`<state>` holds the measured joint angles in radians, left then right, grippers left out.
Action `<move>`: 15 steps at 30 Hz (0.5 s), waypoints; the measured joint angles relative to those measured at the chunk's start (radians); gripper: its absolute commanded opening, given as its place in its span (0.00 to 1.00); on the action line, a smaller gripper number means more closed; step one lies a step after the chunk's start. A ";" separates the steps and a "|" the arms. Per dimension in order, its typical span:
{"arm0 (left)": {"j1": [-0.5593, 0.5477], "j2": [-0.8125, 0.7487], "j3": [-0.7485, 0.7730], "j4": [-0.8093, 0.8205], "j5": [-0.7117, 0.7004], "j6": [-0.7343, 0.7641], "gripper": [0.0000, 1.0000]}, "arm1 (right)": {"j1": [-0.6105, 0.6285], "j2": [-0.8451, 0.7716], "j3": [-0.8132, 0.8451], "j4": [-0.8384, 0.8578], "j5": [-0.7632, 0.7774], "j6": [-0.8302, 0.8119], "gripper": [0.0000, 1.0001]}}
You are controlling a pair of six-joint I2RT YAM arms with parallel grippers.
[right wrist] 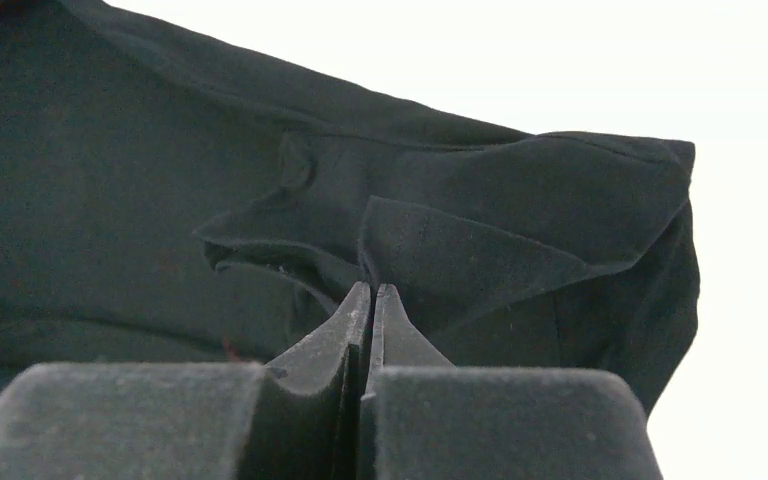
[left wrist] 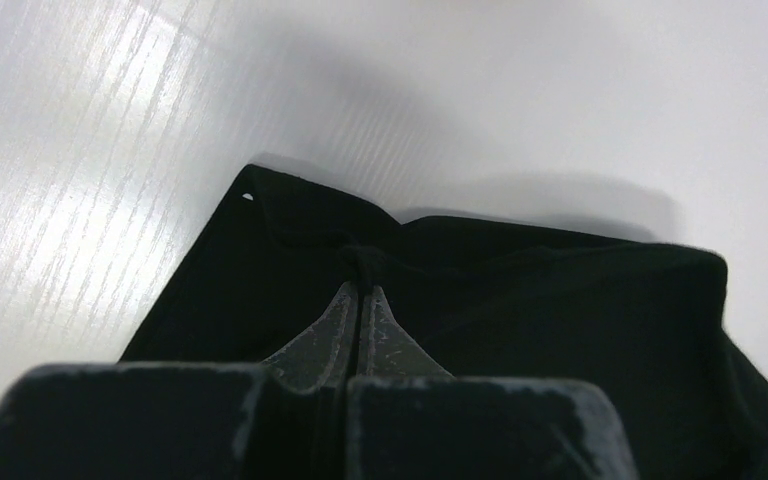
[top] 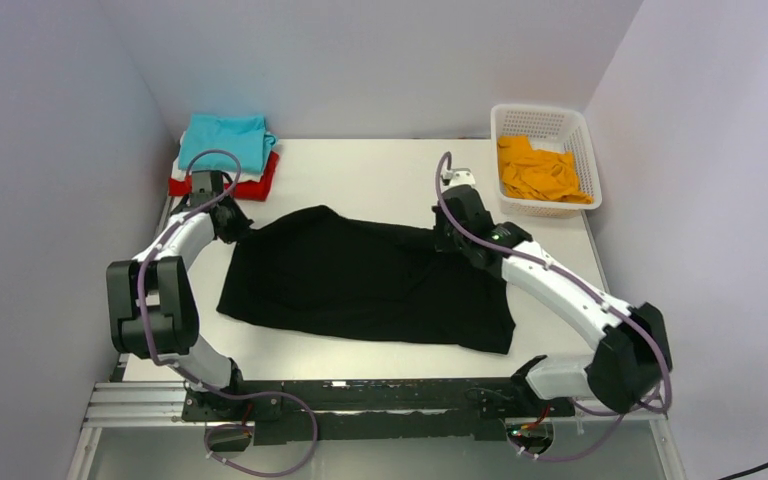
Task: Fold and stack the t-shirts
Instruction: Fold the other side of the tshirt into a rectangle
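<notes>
A large black t-shirt [top: 360, 280] lies spread across the middle of the table. My left gripper [top: 234, 222] is shut on its far left corner; in the left wrist view the fingertips [left wrist: 362, 290] pinch a fold of the black cloth [left wrist: 520, 300]. My right gripper [top: 447, 238] is shut on its far right edge; in the right wrist view the fingertips [right wrist: 372, 290] pinch a fold of the black cloth [right wrist: 110, 200]. A stack of teal [top: 226, 138], white and red [top: 258, 185] t-shirts sits at the far left corner. An orange t-shirt [top: 538, 170] lies in the basket.
A white plastic lattice basket [top: 588, 165] stands at the far right corner. Walls enclose the table on the left, back and right. The arm bases and a rail run along the near edge [top: 360, 395].
</notes>
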<state>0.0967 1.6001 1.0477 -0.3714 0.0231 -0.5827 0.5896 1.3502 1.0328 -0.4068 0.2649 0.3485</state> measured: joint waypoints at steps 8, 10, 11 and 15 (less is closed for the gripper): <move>0.000 -0.113 -0.069 0.041 -0.021 0.013 0.00 | 0.010 -0.177 -0.034 -0.145 -0.052 0.045 0.00; 0.000 -0.138 -0.079 0.047 -0.035 0.013 0.00 | 0.013 -0.200 -0.042 -0.168 -0.079 0.049 0.00; 0.000 -0.145 -0.082 0.050 -0.041 0.013 0.01 | 0.016 -0.209 -0.049 -0.178 -0.096 0.049 0.00; 0.000 -0.167 -0.116 0.073 -0.074 0.013 0.05 | 0.031 -0.226 -0.093 -0.203 -0.146 0.049 0.00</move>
<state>0.0967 1.4326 0.9318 -0.2985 -0.0505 -0.5694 0.6201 1.1240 0.9401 -0.6098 0.1192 0.3977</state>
